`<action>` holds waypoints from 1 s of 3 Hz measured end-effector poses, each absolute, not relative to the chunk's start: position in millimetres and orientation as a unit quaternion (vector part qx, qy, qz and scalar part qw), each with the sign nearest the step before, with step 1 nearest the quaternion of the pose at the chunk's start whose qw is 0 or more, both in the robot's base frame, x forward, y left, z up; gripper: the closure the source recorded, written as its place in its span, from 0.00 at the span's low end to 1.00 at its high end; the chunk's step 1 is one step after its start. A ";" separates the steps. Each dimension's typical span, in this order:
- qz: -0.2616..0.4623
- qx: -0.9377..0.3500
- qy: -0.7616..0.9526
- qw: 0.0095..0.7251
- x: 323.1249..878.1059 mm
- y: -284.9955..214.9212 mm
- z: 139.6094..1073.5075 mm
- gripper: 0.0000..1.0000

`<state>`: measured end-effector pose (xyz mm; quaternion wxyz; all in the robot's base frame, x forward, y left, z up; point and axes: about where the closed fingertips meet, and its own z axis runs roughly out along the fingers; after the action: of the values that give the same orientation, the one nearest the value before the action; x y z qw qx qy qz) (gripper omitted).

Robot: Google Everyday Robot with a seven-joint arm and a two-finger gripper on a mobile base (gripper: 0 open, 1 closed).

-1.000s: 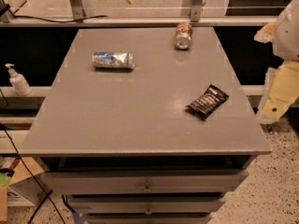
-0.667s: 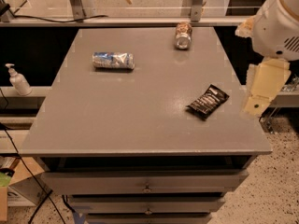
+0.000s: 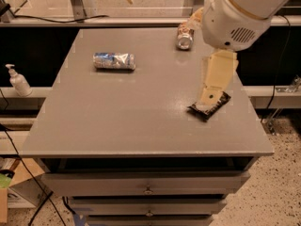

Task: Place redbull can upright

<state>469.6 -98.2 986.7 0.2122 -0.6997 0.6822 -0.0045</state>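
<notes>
Two cans lie on matte grey worktop (image 3: 131, 121): silvery-blue redbull can (image 3: 114, 60), brownish can (image 3: 185, 36); cream gripper (image 3: 212, 91) over black packet (image 3: 205, 113), jaws open.

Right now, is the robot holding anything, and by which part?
Nothing appears held. The gripper hangs over the black snack packet at the right of the table; the redbull can lies on its side, apart, at the far left.

light: soft overhead | tabletop (image 3: 141, 107) sheen | gripper (image 3: 210, 94) right side, brightly lit
</notes>
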 end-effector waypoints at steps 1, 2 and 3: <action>-0.002 -0.702 0.680 0.214 470.2 -94.7 987.2 0.00; 0.004 -0.699 0.686 0.202 476.9 -87.1 979.1 0.00; 0.020 -0.716 0.667 0.205 498.6 -47.0 967.1 0.00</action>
<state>498.6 -47.0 967.1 0.2049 -0.7162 0.6669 0.0198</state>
